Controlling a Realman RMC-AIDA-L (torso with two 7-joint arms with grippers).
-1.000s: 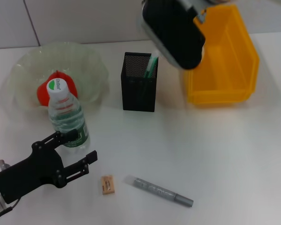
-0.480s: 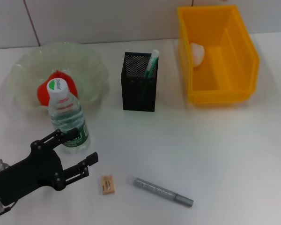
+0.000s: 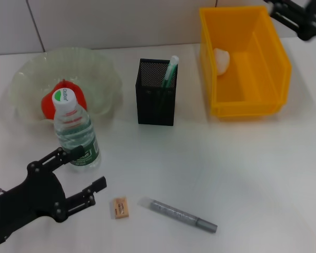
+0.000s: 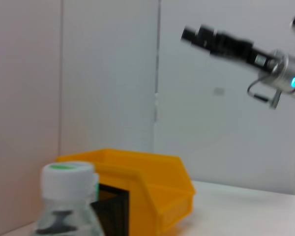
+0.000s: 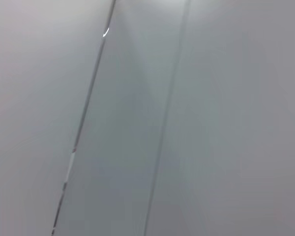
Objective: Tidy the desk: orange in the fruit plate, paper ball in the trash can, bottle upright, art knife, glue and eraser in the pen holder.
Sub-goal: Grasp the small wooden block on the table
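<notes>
- Head view shows the left gripper [image 3: 81,171] low at the near left corner of the desk [image 3: 242,174], its black fingers spread apart and empty, tips reaching toward the base of the bottle [image 3: 76,134].
- Right gripper [image 3: 297,18] hangs high at the far right, above the far corner of the trash can [image 3: 253,103]; its claw is partly open.
- Trash can stands at the far right with the paper ball [image 3: 222,59] inside, against its left wall.
- Fruit plate [image 3: 31,79] sits at the far left, holding the orange [image 3: 63,103].
- Pen holder [image 3: 155,100] stands between them, a green-capped stick poking out.
- Bottle stands upright, white cap on top.
- Grey art knife [image 3: 179,215] lies flat near the front edge.
- Eraser [image 3: 120,207] lies just left of it.
</notes>
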